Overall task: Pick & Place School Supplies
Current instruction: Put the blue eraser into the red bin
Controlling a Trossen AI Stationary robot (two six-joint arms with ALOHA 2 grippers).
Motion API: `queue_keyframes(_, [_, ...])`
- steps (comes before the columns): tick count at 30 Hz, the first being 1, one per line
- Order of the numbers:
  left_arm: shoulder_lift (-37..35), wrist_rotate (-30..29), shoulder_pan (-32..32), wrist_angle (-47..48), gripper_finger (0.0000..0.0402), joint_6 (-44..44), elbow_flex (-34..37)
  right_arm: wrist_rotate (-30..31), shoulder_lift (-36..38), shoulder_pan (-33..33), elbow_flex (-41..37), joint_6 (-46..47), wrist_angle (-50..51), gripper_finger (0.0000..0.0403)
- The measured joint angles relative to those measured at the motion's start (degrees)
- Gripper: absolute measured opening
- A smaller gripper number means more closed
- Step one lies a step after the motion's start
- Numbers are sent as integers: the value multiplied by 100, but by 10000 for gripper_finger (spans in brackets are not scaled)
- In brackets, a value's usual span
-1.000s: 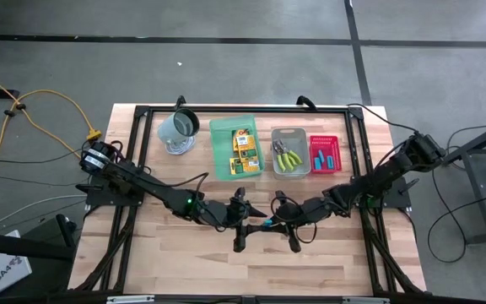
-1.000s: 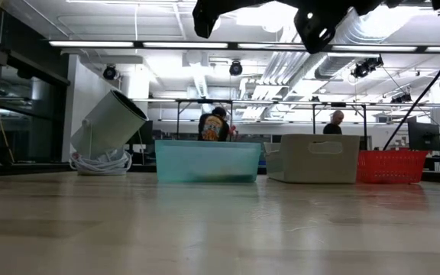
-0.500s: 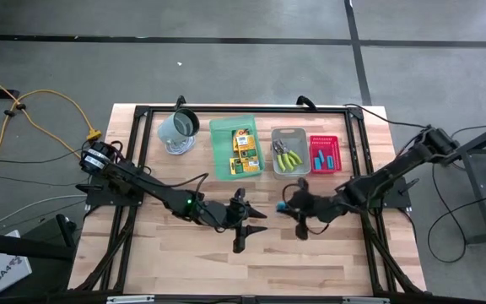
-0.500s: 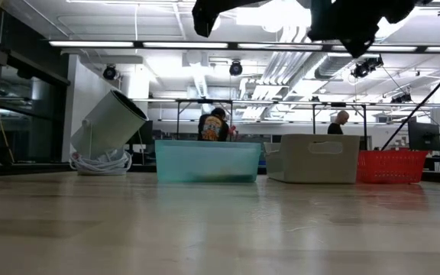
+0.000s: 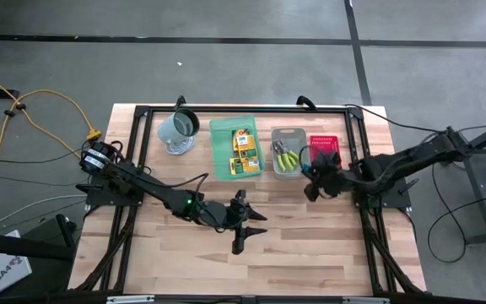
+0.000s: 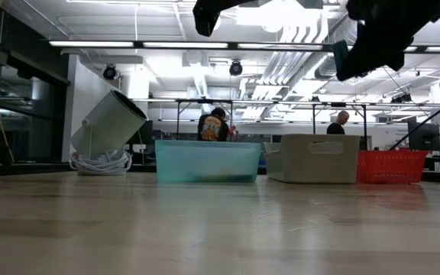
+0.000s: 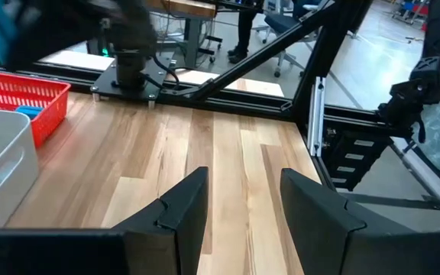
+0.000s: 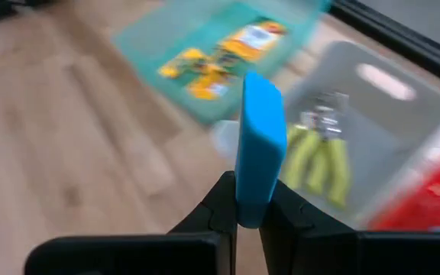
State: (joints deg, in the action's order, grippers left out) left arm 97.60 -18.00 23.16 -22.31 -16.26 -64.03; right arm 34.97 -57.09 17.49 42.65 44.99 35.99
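My right gripper (image 8: 250, 208) is shut on a stubby cyan-blue piece (image 8: 260, 141) and hangs over the table just in front of the grey tray (image 5: 290, 137) and red tray (image 5: 323, 142). The low view shows the piece (image 6: 341, 59) high above the table. Two yellow-green-handled tools (image 5: 287, 157) lie in the grey tray. The yellow-orange boxes (image 5: 243, 145) lie in the green tray (image 5: 223, 152). My left gripper (image 5: 245, 226) is open over the table's middle and holds nothing. My right gripper pinches the cyan-blue piece between its two fingers (image 8: 221, 200) at one end (image 8: 250, 200). The rest of the piece sticks out beyond the fingertips. It is lifted clear of the table.
A grey-green mug (image 5: 178, 128) leans tilted on a white coil near the far left corner. The three trays stand in a row along the far edge. A black frame (image 5: 142, 114) rims the table. People stand in the room behind.
My right gripper has carried the cyan-blue piece away from the left gripper at the table's middle, toward the far right, up to the grey and red trays. It has stayed shut on the piece. The left arm has kept still.
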Motion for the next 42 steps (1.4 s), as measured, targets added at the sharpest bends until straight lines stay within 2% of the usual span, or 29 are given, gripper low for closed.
queue_keyframes(4, [0,29,31,-2,159,0,0,-109,118,-612,0,163,541,23])
queue_keyframes(11, [0,29,108,-1,159,1,0,-688,65,-1890,0,313,1314,23])
queue_keyframes(14, [0,30,142,-1,159,0,0,-1103,69,-2420,0,202,1392,23])
queue_keyframes(19, [0,29,212,-2,159,1,0,-2131,63,-3349,0,-37,1397,23])
queue_keyframes(25, [0,29,281,-2,159,0,0,-2585,-201,-4249,0,-314,1567,23])
queue_keyframes(42, [0,28,447,-1,159,0,0,-3346,-1632,-5051,-472,-749,1062,23])
